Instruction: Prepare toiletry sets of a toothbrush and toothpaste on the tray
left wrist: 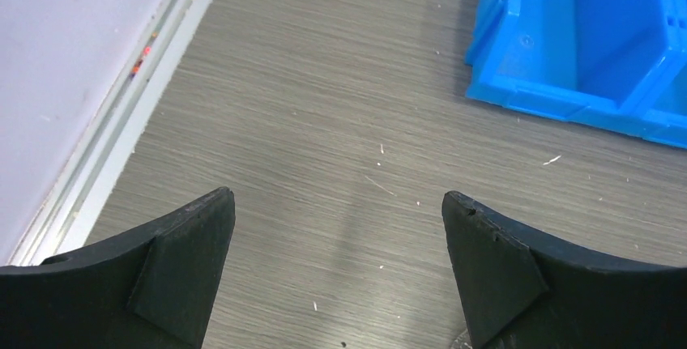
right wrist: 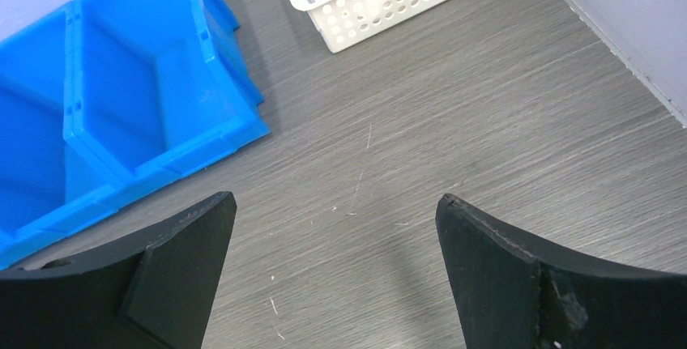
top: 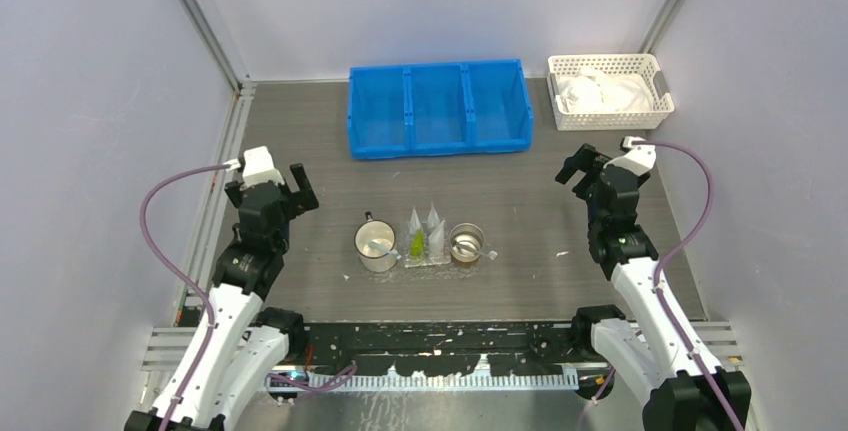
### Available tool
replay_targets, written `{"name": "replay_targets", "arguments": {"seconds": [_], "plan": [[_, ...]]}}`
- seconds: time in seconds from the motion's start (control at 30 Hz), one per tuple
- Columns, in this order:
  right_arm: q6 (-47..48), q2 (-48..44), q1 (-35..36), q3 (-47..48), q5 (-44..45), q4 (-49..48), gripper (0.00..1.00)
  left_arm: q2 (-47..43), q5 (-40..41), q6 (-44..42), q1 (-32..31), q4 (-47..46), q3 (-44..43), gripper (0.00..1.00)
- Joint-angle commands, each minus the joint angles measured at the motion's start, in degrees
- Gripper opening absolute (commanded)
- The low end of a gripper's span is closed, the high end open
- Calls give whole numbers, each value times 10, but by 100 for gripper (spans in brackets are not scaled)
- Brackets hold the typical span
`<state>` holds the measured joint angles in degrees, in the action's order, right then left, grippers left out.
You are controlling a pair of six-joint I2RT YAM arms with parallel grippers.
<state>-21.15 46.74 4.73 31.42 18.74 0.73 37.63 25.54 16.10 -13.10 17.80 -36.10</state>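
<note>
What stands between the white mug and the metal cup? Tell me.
A small clear stand, holding the toothpaste tubes. Only the top view shows it.

A: Light?
B: Bright, even, soft, from above. Shadows faint: one dim streak on the table (left wrist: 324, 122) between my left fingers (left wrist: 174, 276).
A: Glare? Blur?
B: White basket (top: 610, 91) nearly blown out from overhead, small glint in the metal cup (top: 466, 243). Wrist views sharp on the table's grain. My right fingers (right wrist: 162, 284) read flat black, hardly any detail, edges slightly soft.
</note>
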Motion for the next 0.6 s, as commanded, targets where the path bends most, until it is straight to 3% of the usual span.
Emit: {"name": "replay_targets", "arguments": {"seconds": [0.0,0.4,0.57], "plan": [[21,-20,-2,-5,11,-57,100,-29,28,-27,2,-45,4,100],[25,-29,-2,-1,-13,-63,100,-79,11,-22,2,-49,9,100],[25,-52,-2,14,-50,-67,100,-152,-50,-16,2,-95,32,100]]}}
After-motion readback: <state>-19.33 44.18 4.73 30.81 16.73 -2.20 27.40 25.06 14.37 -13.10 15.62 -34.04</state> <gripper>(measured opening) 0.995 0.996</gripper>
